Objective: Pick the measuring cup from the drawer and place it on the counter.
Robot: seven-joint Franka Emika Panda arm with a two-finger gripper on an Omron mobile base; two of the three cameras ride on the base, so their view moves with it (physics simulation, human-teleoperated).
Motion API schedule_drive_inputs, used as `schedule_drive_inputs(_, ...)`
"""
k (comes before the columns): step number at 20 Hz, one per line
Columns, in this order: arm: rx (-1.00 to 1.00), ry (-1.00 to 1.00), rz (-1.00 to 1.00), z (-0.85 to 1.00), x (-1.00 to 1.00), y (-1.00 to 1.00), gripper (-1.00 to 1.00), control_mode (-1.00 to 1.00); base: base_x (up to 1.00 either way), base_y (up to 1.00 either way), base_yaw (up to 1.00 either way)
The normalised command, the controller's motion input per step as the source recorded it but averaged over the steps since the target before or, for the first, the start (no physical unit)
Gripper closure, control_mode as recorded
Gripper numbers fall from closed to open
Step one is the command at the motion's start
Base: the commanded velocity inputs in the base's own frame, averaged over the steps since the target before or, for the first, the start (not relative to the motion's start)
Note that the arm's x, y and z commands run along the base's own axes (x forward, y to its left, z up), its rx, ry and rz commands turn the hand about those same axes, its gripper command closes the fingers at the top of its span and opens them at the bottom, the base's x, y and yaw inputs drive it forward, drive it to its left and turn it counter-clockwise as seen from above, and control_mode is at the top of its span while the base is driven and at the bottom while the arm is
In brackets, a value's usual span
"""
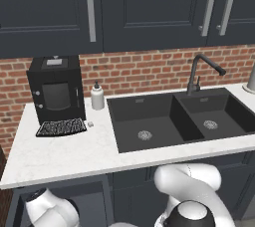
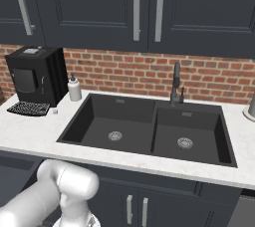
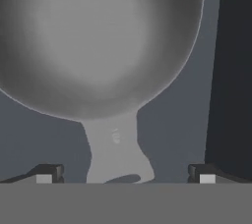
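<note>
The counter (image 1: 64, 156) was white, with the black sink (image 1: 149, 121) set in it; below its front edge the drawer (image 3: 197, 95) was pulled out; the measuring cup (image 3: 98, 46) lay inside on the drawer floor, its round bowl very close to the camera and cut off at the top; the gripper (image 3: 125, 174) was spread wide, one finger (image 3: 49, 173) on each side of the handle, not touching it; the handle's end was hidden

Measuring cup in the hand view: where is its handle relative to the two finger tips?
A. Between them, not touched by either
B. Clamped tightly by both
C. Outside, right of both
A: the measuring cup has its handle running down between the open gripper, with a gap at each tip.
</note>
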Motion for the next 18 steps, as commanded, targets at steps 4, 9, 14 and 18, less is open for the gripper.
schedule_drive_inputs(4,0.0,-0.04,0.0,-0.28,-0.14,-0.53,-1.0,-1.0,0.0,0.0,0.0)
schedule_drive_inputs(9,0.0,-0.04,0.0,-0.15,-0.04,-0.07,-1.0,-1.0,0.0,0.0,0.0)
schedule_drive_inputs(14,0.0,-0.09,0.0,-0.01,0.0,0.0,-1.0,-1.0,0.0,0.0,0.0)
schedule_drive_inputs(18,0.0,-0.12,0.0,0.02,0.04,0.01,-1.0,-1.0,0.0,0.0,0.0)
